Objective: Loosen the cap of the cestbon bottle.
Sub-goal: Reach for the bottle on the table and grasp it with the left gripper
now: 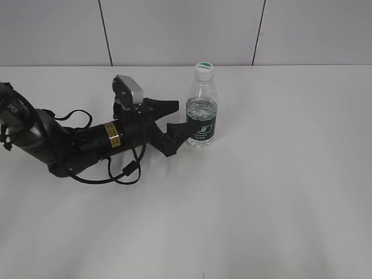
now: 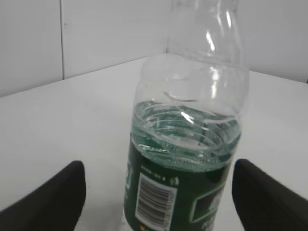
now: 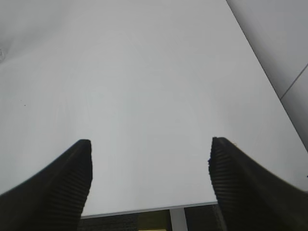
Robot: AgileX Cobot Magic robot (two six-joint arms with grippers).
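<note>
The cestbon bottle (image 1: pixel 201 116) stands upright on the white table, partly filled with water, with a dark green label. Its white cap (image 1: pixel 204 67) with a green mark sits on the neck. My left gripper (image 1: pixel 179 118) is held low above the table to the bottle's left. It is open, with its fingers pointing at the bottle, which is still ahead of the fingertips. In the left wrist view the bottle (image 2: pixel 187 144) stands ahead of the open fingers of the left gripper (image 2: pixel 159 178); the cap is out of view there. My right gripper (image 3: pixel 150 144) is open and empty over bare table.
The left arm's black body and looped cable (image 1: pixel 125 171) are above the table (image 1: pixel 279 192) at the left. A grey panelled wall (image 1: pixel 180 29) runs along the back. The right wrist view shows a table edge (image 3: pixel 144 208) below the fingers.
</note>
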